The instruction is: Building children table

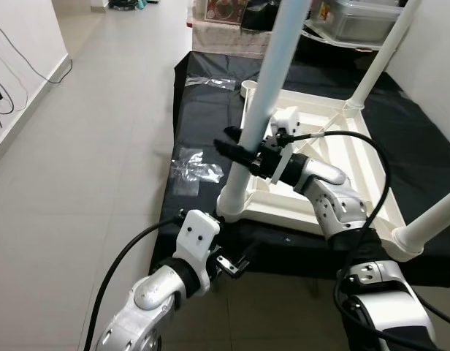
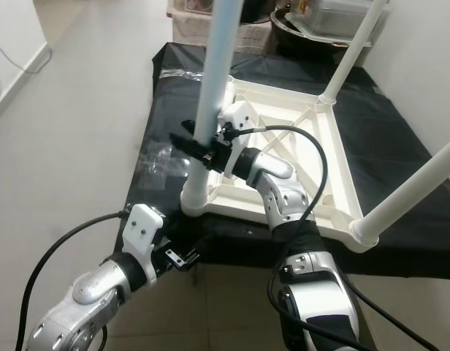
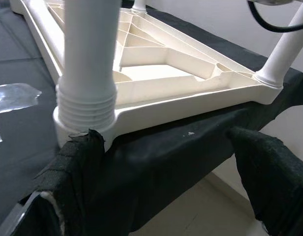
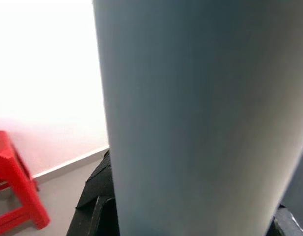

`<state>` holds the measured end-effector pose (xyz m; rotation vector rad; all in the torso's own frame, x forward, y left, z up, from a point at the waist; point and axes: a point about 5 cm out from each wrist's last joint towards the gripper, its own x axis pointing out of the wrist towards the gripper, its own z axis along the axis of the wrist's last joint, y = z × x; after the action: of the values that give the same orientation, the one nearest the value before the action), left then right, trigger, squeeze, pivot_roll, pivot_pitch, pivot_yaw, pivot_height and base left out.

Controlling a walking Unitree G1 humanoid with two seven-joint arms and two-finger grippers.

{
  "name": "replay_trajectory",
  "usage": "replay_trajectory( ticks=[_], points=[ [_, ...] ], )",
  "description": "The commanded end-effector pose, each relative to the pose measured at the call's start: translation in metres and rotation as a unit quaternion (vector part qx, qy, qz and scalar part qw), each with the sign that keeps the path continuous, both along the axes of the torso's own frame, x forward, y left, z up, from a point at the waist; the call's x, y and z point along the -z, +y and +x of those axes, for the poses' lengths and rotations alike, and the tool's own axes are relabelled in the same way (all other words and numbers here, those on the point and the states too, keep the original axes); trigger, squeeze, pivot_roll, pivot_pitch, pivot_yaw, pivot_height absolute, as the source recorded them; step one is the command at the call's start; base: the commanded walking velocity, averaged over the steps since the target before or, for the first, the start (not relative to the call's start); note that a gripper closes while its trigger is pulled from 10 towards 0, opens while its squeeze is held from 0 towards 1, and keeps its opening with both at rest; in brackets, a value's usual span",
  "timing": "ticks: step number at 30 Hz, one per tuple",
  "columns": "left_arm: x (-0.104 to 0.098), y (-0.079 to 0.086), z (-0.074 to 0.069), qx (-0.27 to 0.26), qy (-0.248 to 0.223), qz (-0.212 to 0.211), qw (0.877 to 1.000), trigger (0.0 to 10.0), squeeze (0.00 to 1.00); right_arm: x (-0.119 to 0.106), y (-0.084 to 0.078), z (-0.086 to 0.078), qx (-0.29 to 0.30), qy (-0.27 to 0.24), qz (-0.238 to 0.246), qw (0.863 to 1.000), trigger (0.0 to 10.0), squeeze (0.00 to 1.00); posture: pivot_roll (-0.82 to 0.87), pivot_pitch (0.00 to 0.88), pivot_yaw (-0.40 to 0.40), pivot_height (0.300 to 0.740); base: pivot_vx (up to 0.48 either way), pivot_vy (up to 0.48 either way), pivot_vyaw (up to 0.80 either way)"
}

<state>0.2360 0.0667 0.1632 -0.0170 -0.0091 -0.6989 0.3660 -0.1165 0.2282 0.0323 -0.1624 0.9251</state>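
Leg-fitting step, we judge. Upturned white tabletop lies on black sheet. Our right hand clamps near-corner leg, threads showing at socket. Left hand spread, empty, below edge. Next: twist leg home; fourth socket empty.

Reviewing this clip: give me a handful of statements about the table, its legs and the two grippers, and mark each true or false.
1. The white tabletop lies upside down on a black cloth. True.
2. The right gripper is clamped around the near-left leg. True.
3. The left gripper holds that same leg. False: it is open, low at the cloth's near edge, below the leg's socket.
4. All four legs are fitted. False: three stand in their corners; the far-left socket has none.
5. Clear plastic wrapping lies on the cloth to the left of the tabletop. True.
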Motion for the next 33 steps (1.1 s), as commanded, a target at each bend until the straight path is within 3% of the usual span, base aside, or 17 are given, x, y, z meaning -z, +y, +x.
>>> replay_trajectory(
  ticks=[1, 2, 6, 9, 11, 12, 13, 15, 23, 25, 27, 28, 29, 30, 31, 32, 33],
  points=[
    [0.003, -0.002, 0.000, 0.005, 0.005, 0.001, 1.000, 10.0, 0.00, 0.066, -0.013, -0.005, 0.056, 0.136, -0.047, 0.988, 10.0, 0.00, 0.12, 0.199, -0.134, 0.740, 0.000, 0.000, 0.00],
    [0.003, -0.002, 0.001, 0.005, 0.003, 0.002, 1.000, 10.0, 0.00, 0.061, -0.016, -0.004, 0.116, 0.128, -0.028, 0.984, 10.0, 0.00, 0.12, 0.198, -0.134, 0.740, 0.000, 0.000, 0.00],
    [0.003, -0.002, 0.001, 0.005, 0.002, 0.002, 1.000, 10.0, 0.00, 0.058, -0.017, -0.004, 0.145, 0.126, -0.021, 0.981, 10.0, 0.00, 0.12, 0.198, -0.134, 0.740, 0.000, 0.000, 0.00],
    [0.003, -0.002, 0.003, 0.004, 0.001, 0.002, 1.000, 10.0, 0.00, 0.051, -0.023, 0.002, 0.242, 0.127, 0.006, 0.962, 10.0, 0.00, 0.12, 0.197, -0.131, 0.740, 0.000, 0.000, 0.00],
    [0.003, -0.002, 0.003, 0.004, 0.001, 0.002, 1.000, 10.0, 0.00, 0.051, -0.023, 0.002, 0.242, 0.127, 0.006, 0.962, 10.0, 0.00, 0.12, 0.197, -0.131, 0.740, 0.000, 0.000, 0.00],
    [0.003, -0.002, 0.003, 0.005, 0.000, 0.002, 1.000, 10.0, 0.00, 0.048, -0.027, 0.004, 0.291, 0.136, 0.024, 0.947, 10.0, 0.00, 0.11, 0.198, -0.129, 0.740, 0.000, 0.000, 0.00],
    [0.003, -0.002, 0.003, 0.005, 0.000, 0.002, 1.000, 10.0, 0.00, 0.048, -0.027, 0.004, 0.291, 0.136, 0.024, 0.947, 10.0, 0.00, 0.11, 0.198, -0.129, 0.740, 0.000, 0.000, 0.00],
    [0.002, -0.002, 0.005, 0.005, -0.002, 0.003, 1.000, 10.0, 0.00, 0.041, -0.031, 0.006, 0.376, 0.119, 0.038, 0.918, 10.0, 0.00, 0.12, 0.200, -0.127, 0.740, 0.000, 0.000, 0.00],
    [0.001, 0.000, 0.006, 0.004, -0.005, 0.005, 1.000, 10.0, 0.00, 0.033, -0.025, 0.002, 0.454, 0.095, 0.036, 0.885, 10.0, 0.00, 0.12, 0.202, -0.126, 0.740, 0.000, 0.000, 0.00],
    [0.001, 0.000, 0.006, 0.004, -0.005, 0.005, 1.000, 10.0, 0.00, 0.033, -0.025, 0.002, 0.454, 0.095, 0.036, 0.885, 10.0, 0.00, 0.12, 0.202, -0.126, 0.740, 0.000, 0.000, 0.00],
    [0.001, 0.000, 0.006, 0.003, -0.006, 0.005, 1.000, 10.0, 0.00, 0.028, -0.028, 0.003, 0.511, 0.098, 0.040, 0.853, 10.0, 0.00, 0.12, 0.205, -0.124, 0.740, 0.000, 0.000, 0.00],
    [0.001, 0.000, 0.006, 0.003, -0.006, 0.005, 1.000, 10.0, 0.00, 0.028, -0.028, 0.003, 0.511, 0.098, 0.040, 0.853, 10.0, 0.00, 0.12, 0.205, -0.124, 0.740, 0.000, 0.000, 0.00],
    [0.001, 0.000, 0.006, 0.004, -0.006, 0.006, 1.000, 10.0, 0.00, 0.027, -0.028, 0.004, 0.534, 0.109, 0.044, 0.837, 10.0, 0.00, 0.12, 0.204, -0.123, 0.740, 0.000, 0.000, 0.00],
    [0.001, 0.000, 0.006, 0.004, -0.006, 0.006, 1.000, 10.0, 0.00, 0.027, -0.028, 0.004, 0.534, 0.109, 0.044, 0.837, 10.0, 0.00, 0.12, 0.204, -0.123, 0.740, 0.000, 0.000, 0.00],
    [0.001, 0.000, 0.007, 0.004, -0.006, 0.006, 1.000, 10.0, 0.00, 0.025, -0.020, 0.006, 0.499, 0.119, 0.065, 0.856, 10.0, 0.00, 0.12, 0.205, -0.123, 0.740, 0.000, 0.000, 0.00],
    [0.000, -0.001, 0.007, 0.005, -0.008, 0.006, 1.000, 10.0, 0.00, 0.028, -0.004, 0.011, 0.414, 0.143, 0.080, 0.896, 10.0, 0.00, 0.12, 0.207, -0.125, 0.740, 0.000, 0.000, 0.00],
    [0.000, -0.001, 0.008, 0.005, -0.008, 0.006, 1.000, 10.0, 0.00, 0.031, 0.001, 0.012, 0.381, 0.156, 0.077, 0.908, 10.0, 0.00, 0.12, 0.209, -0.126, 0.740, 0.000, 0.000, 0.00]
  ],
)
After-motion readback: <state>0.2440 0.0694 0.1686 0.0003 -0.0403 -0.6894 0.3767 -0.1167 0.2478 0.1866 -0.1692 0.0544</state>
